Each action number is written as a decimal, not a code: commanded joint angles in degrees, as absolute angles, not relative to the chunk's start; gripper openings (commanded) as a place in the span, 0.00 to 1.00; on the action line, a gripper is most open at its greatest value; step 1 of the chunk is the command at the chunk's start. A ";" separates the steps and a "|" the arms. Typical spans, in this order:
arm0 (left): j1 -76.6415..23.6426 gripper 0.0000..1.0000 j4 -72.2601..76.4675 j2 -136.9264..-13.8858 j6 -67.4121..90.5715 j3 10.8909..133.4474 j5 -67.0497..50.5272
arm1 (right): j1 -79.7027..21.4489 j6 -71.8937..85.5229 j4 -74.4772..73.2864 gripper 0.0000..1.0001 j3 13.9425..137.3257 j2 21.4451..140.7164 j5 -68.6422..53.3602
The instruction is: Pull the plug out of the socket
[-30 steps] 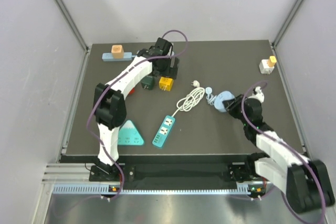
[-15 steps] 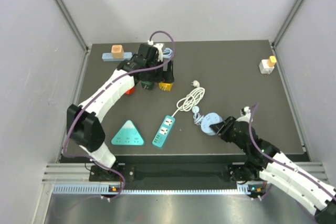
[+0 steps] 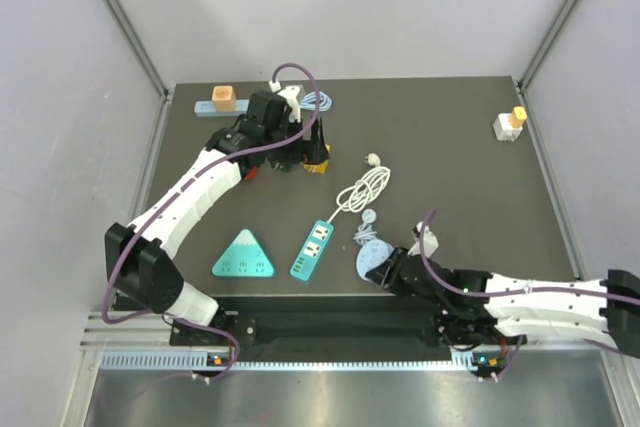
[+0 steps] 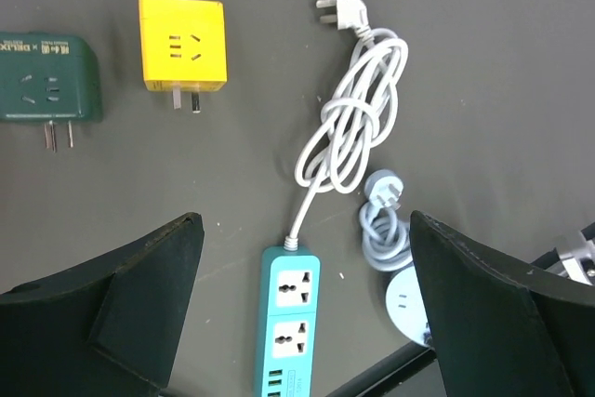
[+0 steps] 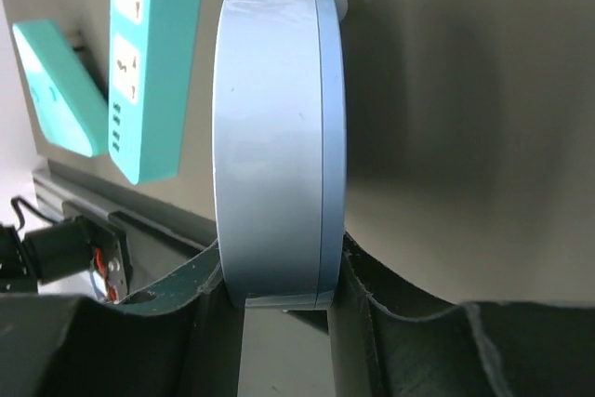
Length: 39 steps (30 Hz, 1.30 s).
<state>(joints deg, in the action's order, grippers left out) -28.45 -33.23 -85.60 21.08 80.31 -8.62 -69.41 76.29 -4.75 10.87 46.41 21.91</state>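
The right end effector (image 5: pixel 277 262) is clamping a pale blue round plastic socket disc (image 5: pixel 274 127) edge-on, with its fingers pressing on the two flat faces. It is doing so at the near edge of the dark surface (image 3: pixel 450 147), just right of a teal rectangular power strip (image 3: pixel 315 247). The disc's own thin pale cord (image 4: pixel 375 230) is trailing toward the far side and no plug is showing in the disc's face. The left end effector (image 4: pixel 302 230) is hovering with its fingers spread wide and holding nothing, above a yellow cube adapter (image 4: pixel 182 42) and a dark green adapter (image 4: pixel 46 76). The pair that looks plugged together is a small orange plug (image 3: pixel 519 114) sitting on a white cube socket (image 3: pixel 506 128) at the far right, well apart from both arms. Whether that pair is the one meant cannot be told. The disc is likely gripped only near its lower rim, so it could pivot or slip out and drop off the near edge. The trailing cord could also snag the white knotted cable (image 4: pixel 353 127) and drag it along.
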 commanded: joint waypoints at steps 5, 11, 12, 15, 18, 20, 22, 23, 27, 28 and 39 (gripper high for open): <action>-28.30 0.97 -33.92 -85.16 19.78 81.21 -4.76 | -71.28 68.74 -10.77 0.83 19.23 49.07 24.41; -27.16 0.98 -34.02 -84.64 19.77 82.70 -1.41 | -55.14 51.36 -23.37 1.00 23.54 38.07 21.47; -27.07 0.98 -33.75 -84.20 20.04 82.71 -0.54 | -48.58 46.28 -23.81 1.00 24.34 38.14 17.09; -26.63 0.98 -31.83 -82.89 21.26 81.74 1.75 | -40.46 37.13 -24.43 1.00 29.60 42.96 12.93; -26.37 0.98 -29.19 -81.05 22.32 79.90 4.47 | -35.88 30.44 -24.00 1.00 37.16 52.09 10.91; -26.10 0.98 -27.34 -79.81 22.85 78.76 6.93 | -33.94 27.96 -21.02 1.00 43.29 59.19 8.45; -25.49 0.98 -23.83 -77.79 23.20 76.56 8.52 | -31.39 25.32 -18.64 1.00 47.88 64.40 5.02; -25.31 0.98 -22.69 -77.17 23.20 75.77 9.83 | -30.59 24.79 -16.28 1.00 52.95 70.25 3.88; -23.82 0.93 -15.66 -74.36 22.59 72.08 10.81 | -27.60 23.65 -11.97 1.00 68.17 87.06 -1.83; -23.04 0.91 -13.03 -74.18 22.33 71.55 10.72 | -27.51 23.38 -11.34 1.00 71.60 90.58 -1.76; -18.72 0.86 7.89 -79.62 23.55 67.59 12.92 | -26.54 28.03 -1.59 0.96 117.75 134.71 -3.69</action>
<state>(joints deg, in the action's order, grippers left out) -19.59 -4.21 -77.80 22.61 68.95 11.49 -27.22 26.22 -6.50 109.93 129.67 -2.98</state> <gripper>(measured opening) 0.858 0.965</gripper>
